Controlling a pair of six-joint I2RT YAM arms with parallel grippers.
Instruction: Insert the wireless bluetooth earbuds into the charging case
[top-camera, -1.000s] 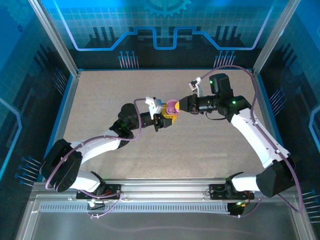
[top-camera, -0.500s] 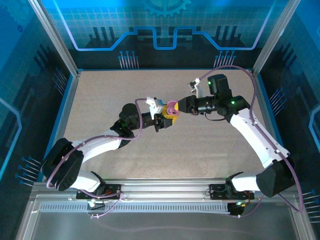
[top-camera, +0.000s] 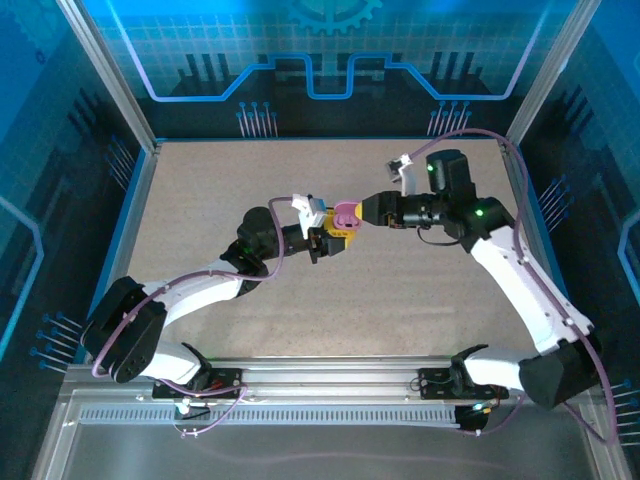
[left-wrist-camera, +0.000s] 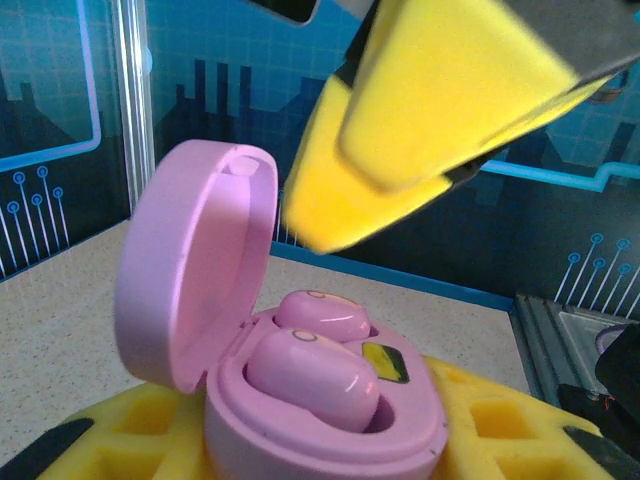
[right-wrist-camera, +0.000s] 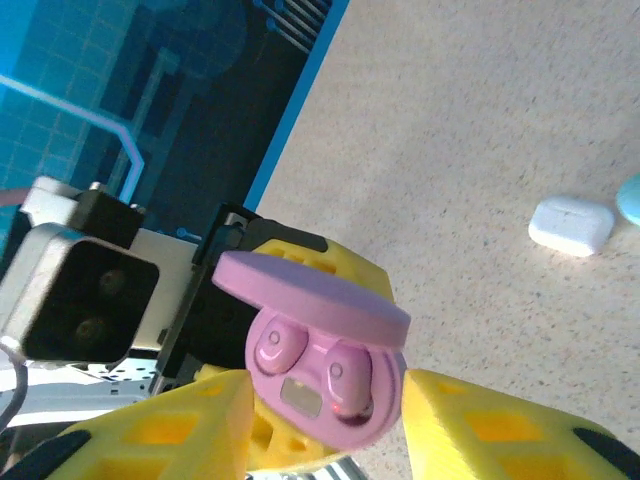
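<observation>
The left arm stretches out well above mid-table, and the left gripper (top-camera: 337, 236) is clamped on the pink case (left-wrist-camera: 330, 440), whose lid (left-wrist-camera: 190, 270) stands open. The right arm bends in from the right, the right gripper (right-wrist-camera: 327, 420) with jaws apart just before the case. Both pink earbuds (left-wrist-camera: 312, 378) sit side by side in its wells; a white case (right-wrist-camera: 571, 224) lies on the table (right-wrist-camera: 480, 120)

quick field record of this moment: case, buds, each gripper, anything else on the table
case: pink charging case, lid open
held by: left gripper, shut on it
earbuds: two pink earbuds, both seated in the case
right arm: right gripper open, fingers just before the case
other: white case lying on the table
</observation>
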